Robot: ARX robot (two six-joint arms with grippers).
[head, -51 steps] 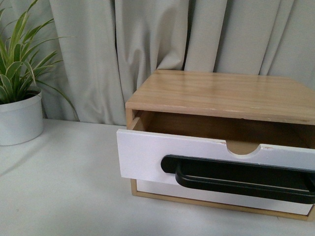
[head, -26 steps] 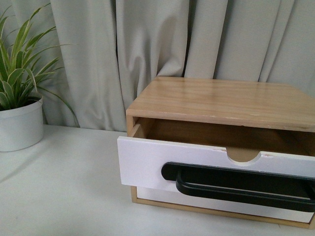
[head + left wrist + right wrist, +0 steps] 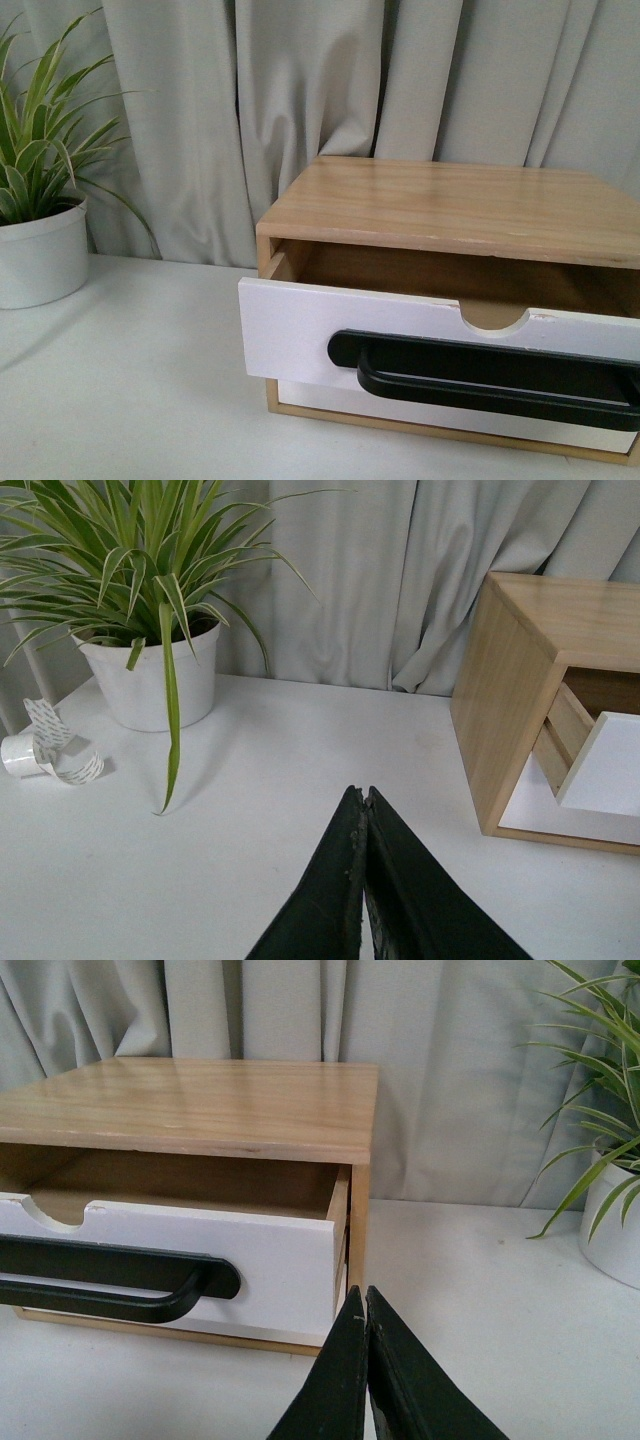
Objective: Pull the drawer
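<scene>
R tool: fingers pressed together, nothing between them, tip just off the near corner of the cabinet, apart from the drawer. L tool: also closed tight, empty, over bare surface between the potted plant and the cabinet side; not involved.

Drawer: upper slot of the light-wood cabinet, white front w/ semicircular notch in top edge, already standing proud of the cabinet face, interior visible behind it. Black bar handle runs along the front; lower plain white front sits flush beneath.

Judgement: drawer partly out, neither tool on the handle. If more travel wanted, approx. procedure:
- open R tool first; closed as it is it can't take the bar.
- approach handle near its mid-length, not the end, so the pull doesn't skew the drawer in its runners.
- one finger behind the bar, one in front; close firmly.
- pull straight along the drawer axis, level, slow. Cabinet looks light and unanchored, so it may slide on the surface; watch for that.
</scene>
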